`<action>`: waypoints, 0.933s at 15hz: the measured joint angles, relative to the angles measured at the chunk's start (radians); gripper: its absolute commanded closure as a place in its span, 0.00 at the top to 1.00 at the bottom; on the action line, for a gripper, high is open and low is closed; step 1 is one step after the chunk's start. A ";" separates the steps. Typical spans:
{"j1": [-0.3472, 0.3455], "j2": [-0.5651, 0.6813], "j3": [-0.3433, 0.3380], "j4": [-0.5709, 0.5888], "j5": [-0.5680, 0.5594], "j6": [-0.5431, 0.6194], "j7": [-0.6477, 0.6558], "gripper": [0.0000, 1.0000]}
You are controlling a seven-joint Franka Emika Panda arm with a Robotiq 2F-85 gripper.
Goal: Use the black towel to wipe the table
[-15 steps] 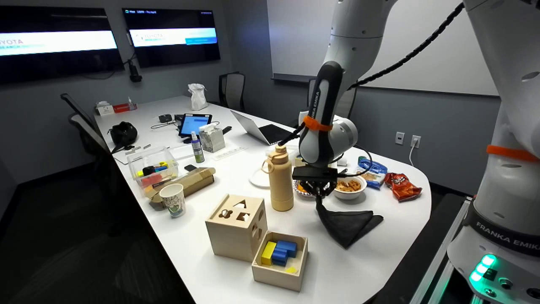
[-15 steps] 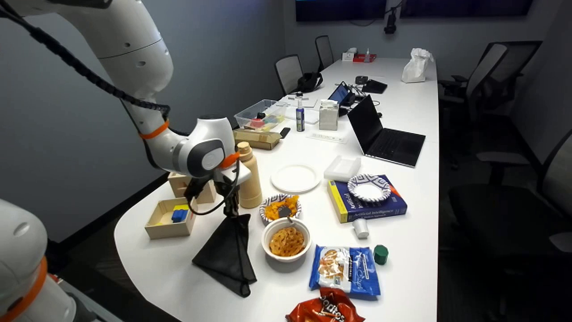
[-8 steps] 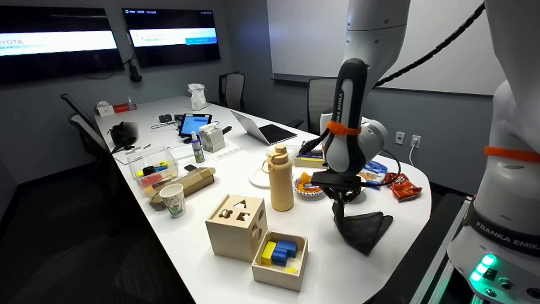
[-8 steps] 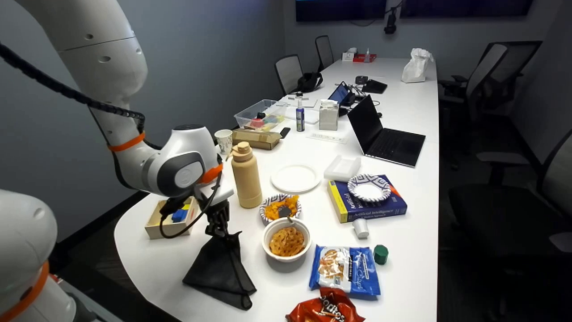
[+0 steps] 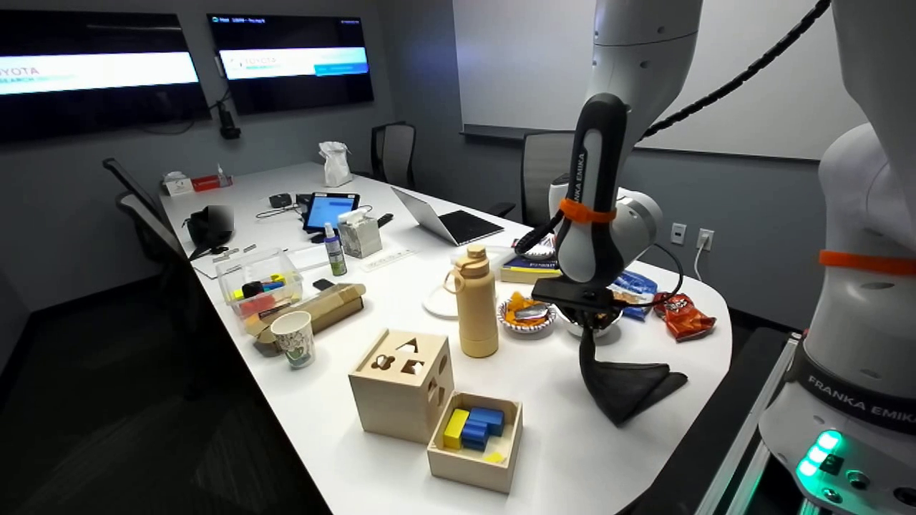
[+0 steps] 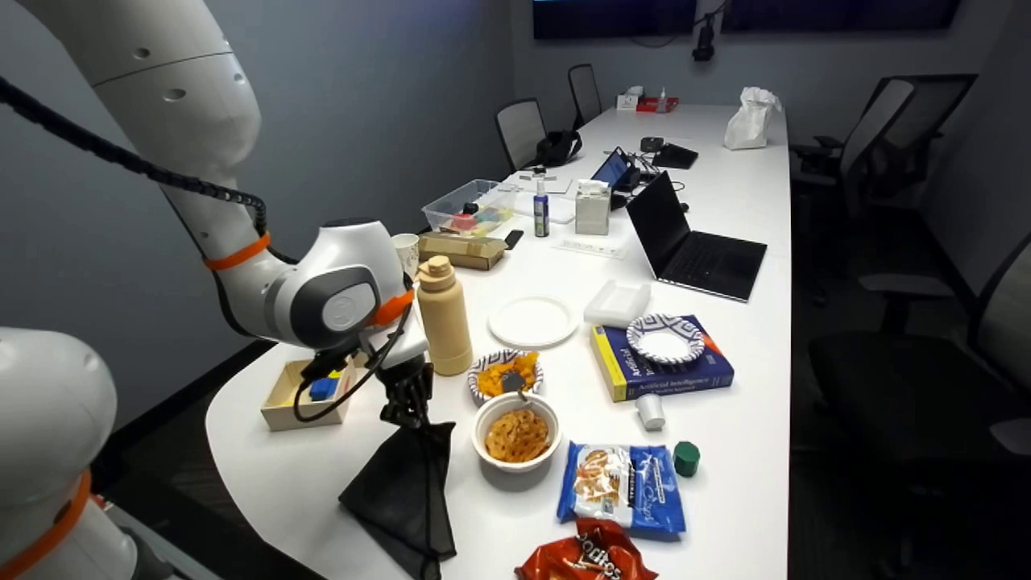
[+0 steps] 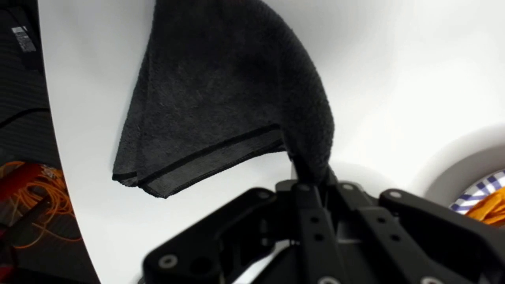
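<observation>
The black towel (image 5: 630, 390) hangs from my gripper (image 5: 588, 330). Its lower part fans out on the white table (image 5: 565, 458), towards the robot base. In an exterior view the towel (image 6: 403, 491) reaches the bottom edge of the picture. There my gripper (image 6: 409, 420) points down, left of the white food bowl. In the wrist view my gripper (image 7: 313, 177) is shut on a bunched end of the towel (image 7: 221, 86), and the folded rest curves away over the table (image 7: 98, 221). The pinched end is partly hidden between the fingers.
Close to the gripper are the white food bowl (image 6: 478, 431), a patterned bowl (image 6: 475, 380) and a tall tan bottle (image 6: 445, 318). A wooden shape box (image 5: 393, 400) and block tray (image 5: 469, 468) stand nearby. Blue (image 6: 620, 487) and red (image 6: 588, 556) snack bags lie beyond.
My gripper has moved towards the robot base, away from the bottle, dragging the towel with it. In the last half second it has shifted slightly and risen a little. The grip is unchanged.
</observation>
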 measured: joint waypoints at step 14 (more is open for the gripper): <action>0.275 -0.038 -0.313 0.005 -0.201 0.104 0.034 0.02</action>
